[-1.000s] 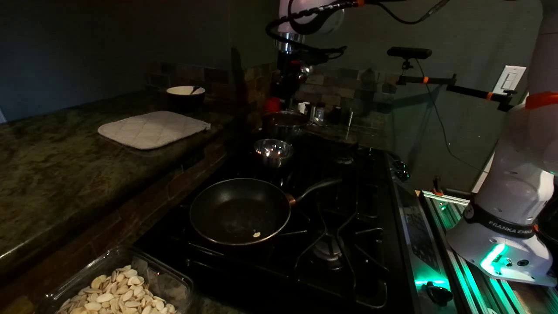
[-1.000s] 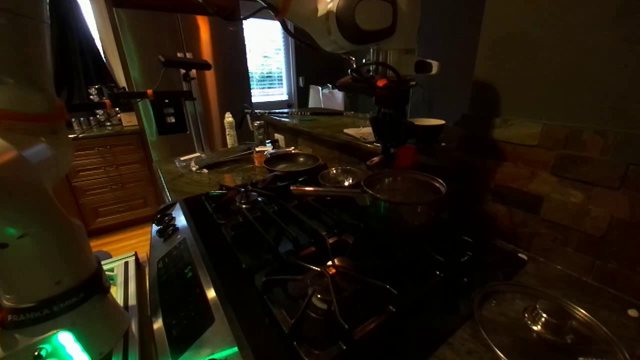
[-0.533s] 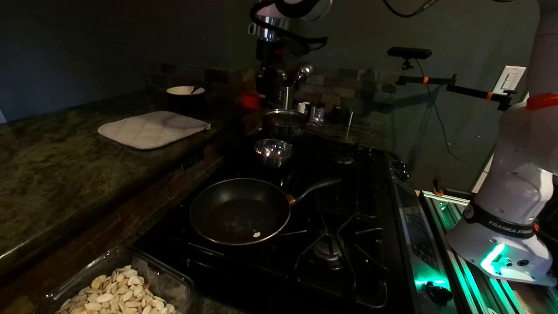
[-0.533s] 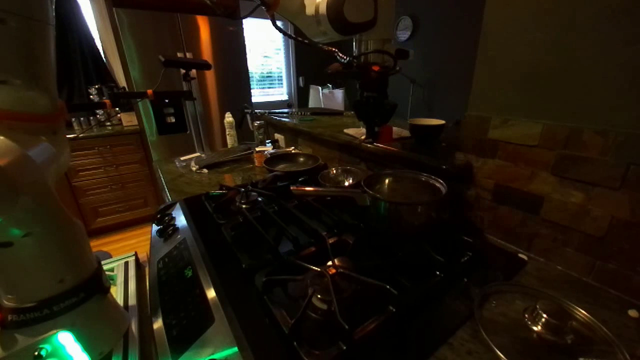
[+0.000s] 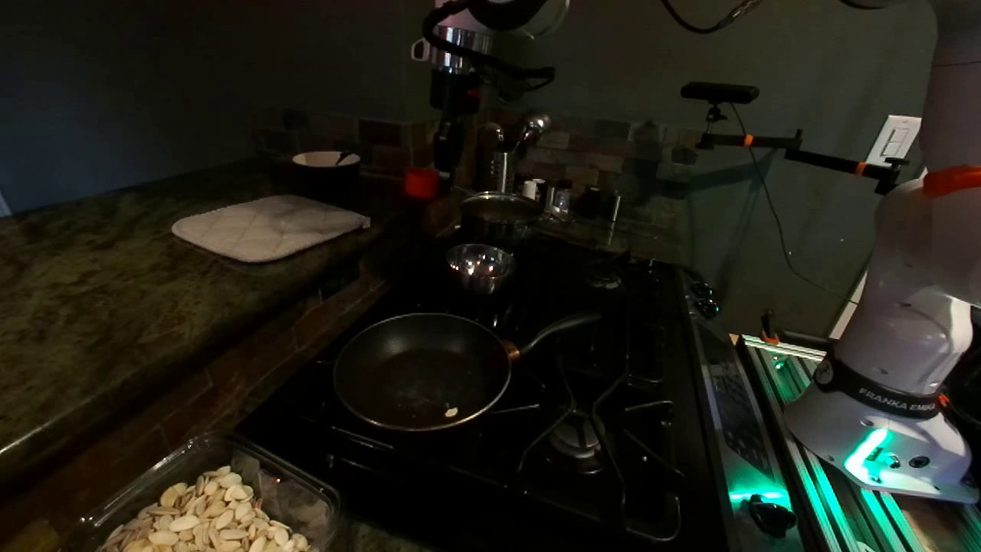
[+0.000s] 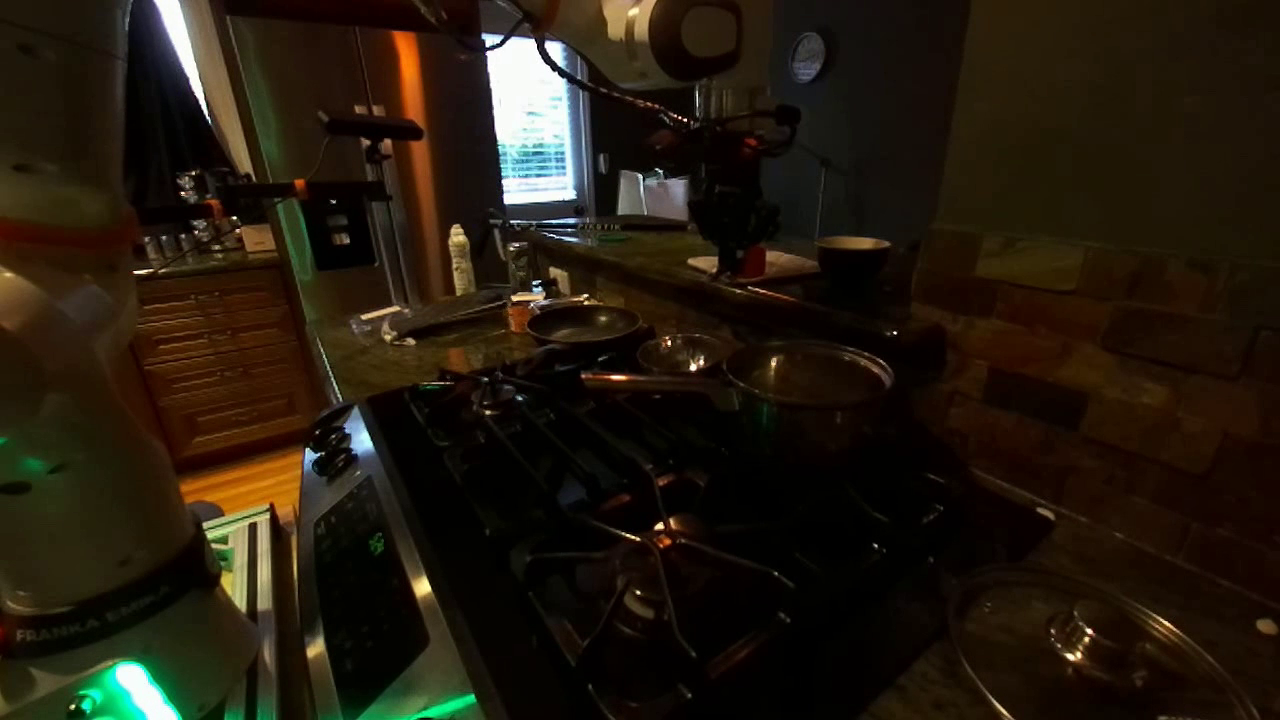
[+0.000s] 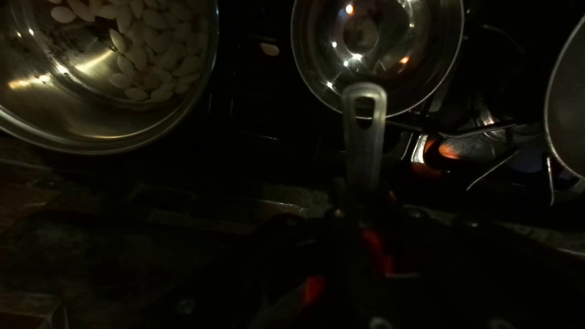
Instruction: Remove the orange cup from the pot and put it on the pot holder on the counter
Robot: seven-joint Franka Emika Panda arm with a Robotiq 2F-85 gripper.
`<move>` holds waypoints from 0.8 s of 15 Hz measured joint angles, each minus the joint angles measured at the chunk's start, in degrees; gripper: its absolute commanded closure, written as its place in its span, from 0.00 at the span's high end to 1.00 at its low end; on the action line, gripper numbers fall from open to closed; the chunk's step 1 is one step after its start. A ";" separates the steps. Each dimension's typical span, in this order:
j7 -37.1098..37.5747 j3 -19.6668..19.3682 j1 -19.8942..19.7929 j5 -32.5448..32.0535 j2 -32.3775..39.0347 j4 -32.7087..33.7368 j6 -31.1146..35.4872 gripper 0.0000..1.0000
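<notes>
The red-orange cup (image 5: 421,183) hangs in the air near the raised counter's edge, and it also shows in an exterior view (image 6: 752,262) in front of the pot holder. My gripper (image 5: 446,165) is shut on the cup's handle. In the wrist view the handle's pale slotted end (image 7: 364,137) sticks out of the dark jaws (image 7: 363,196), and little of the red body shows. The silver pot (image 6: 808,380) is on the stove, apart from the cup; in the wrist view the pot (image 7: 183,121) holds pale seeds. The pale pot holder (image 5: 268,228) lies flat on the raised counter.
A dark bowl (image 5: 327,175) stands behind the pot holder. A small metal bowl (image 5: 480,270) and a black frying pan (image 5: 421,372) are on the stove. A utensil holder (image 5: 502,170) is behind the pot. A glass lid (image 6: 1100,650) and a seed container (image 5: 207,514) lie nearby.
My gripper has carried the cup from beside the pot up and across to the raised counter's edge, closer to the pot holder. The pot and pans have not moved.
</notes>
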 measured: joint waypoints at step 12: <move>-17.11 6.89 2.37 6.32 0.38 9.27 0.22 0.04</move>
